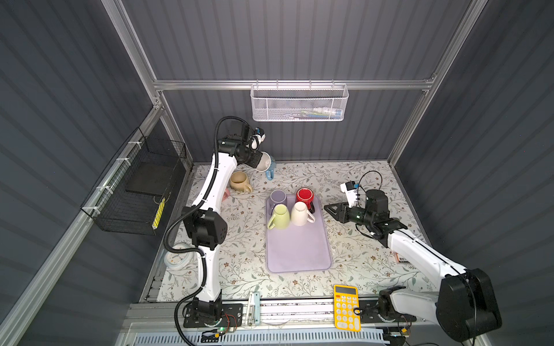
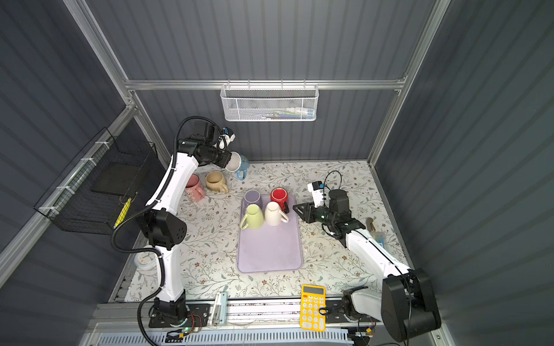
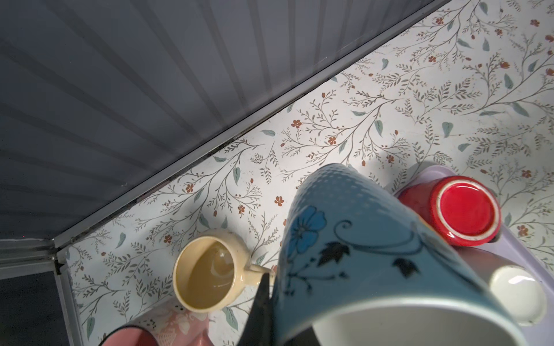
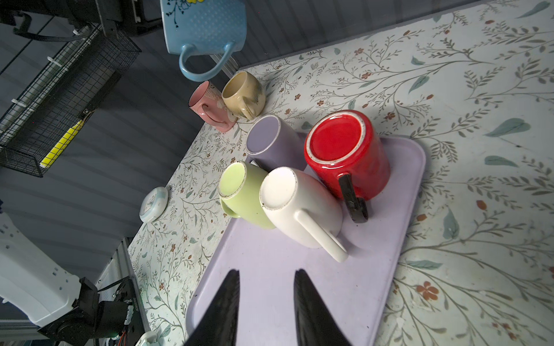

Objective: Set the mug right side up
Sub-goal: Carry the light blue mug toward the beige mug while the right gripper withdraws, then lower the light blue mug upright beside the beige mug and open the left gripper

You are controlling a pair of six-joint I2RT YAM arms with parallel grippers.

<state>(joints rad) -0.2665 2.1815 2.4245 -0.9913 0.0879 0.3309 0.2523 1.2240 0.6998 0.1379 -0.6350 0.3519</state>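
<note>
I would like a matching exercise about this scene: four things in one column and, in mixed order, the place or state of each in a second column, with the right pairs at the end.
Column 1
1. blue mug
2. red mug
3. beige mug
4. yellow calculator

Column 2
A. upside down on the tray
B. lying at the front edge of the table
C. held in the air by the left hand
D. standing upright on the table, off the tray

Pairs: 1-C, 2-A, 3-D, 4-B

White links [image 1: 215, 182], black joints [image 1: 207, 227], ribbed black cables [image 1: 215, 134]
</note>
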